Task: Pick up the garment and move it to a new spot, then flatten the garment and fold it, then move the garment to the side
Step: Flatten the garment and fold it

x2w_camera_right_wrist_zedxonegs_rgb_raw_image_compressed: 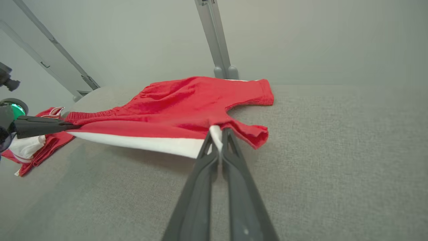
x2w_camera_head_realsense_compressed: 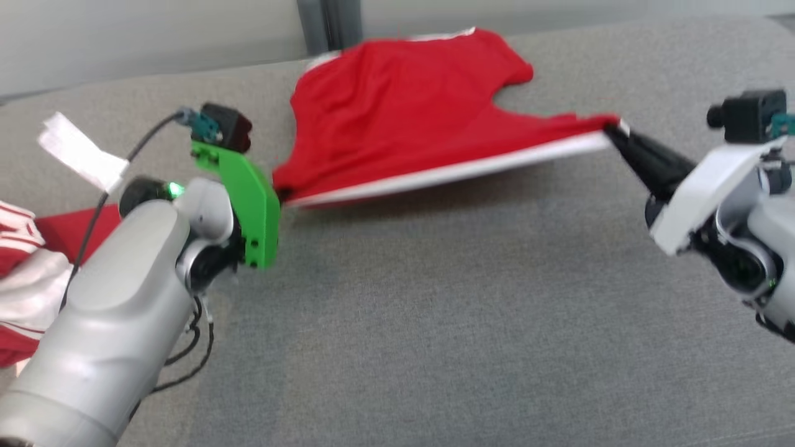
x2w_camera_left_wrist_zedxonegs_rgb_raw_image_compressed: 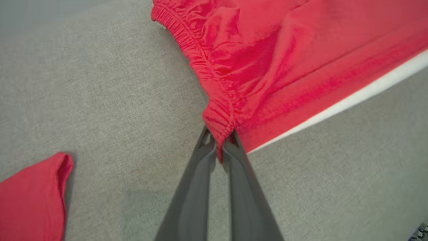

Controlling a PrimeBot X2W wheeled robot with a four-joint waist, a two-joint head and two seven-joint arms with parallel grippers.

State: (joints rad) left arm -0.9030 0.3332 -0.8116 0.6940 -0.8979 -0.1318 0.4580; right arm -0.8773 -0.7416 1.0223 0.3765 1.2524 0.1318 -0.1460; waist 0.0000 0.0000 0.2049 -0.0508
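My left fingers (x2w_camera_left_wrist_zedxonegs_rgb_raw_image_compressed: 215,150) and right fingers (x2w_camera_right_wrist_zedxonegs_rgb_raw_image_compressed: 216,147) were clamped shut on opposite corners of the shorts (x2w_camera_head_realsense_compressed: 404,105), stretched just above the surface's (x2w_camera_head_realsense_compressed: 435,341) far middle. Either thin bite might slip if I pulled harder, dropping them crumpled.

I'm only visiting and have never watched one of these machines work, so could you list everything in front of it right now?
Shorts: one, red with a white side stripe, near edge lifted and stretched between the two grippers, far part lying on the cushion.
Cushion: one, grey fabric, under everything.
Pile of clothes: one, red and white, at the cushion's left side.
Tag: one, white, by the left arm's cable.
Metal posts: two, grey, behind the cushion.
Left gripper: one, dark fingers, shut on the elastic waistband corner.
Right gripper: one, dark fingers, shut on the striped edge at the leg end.
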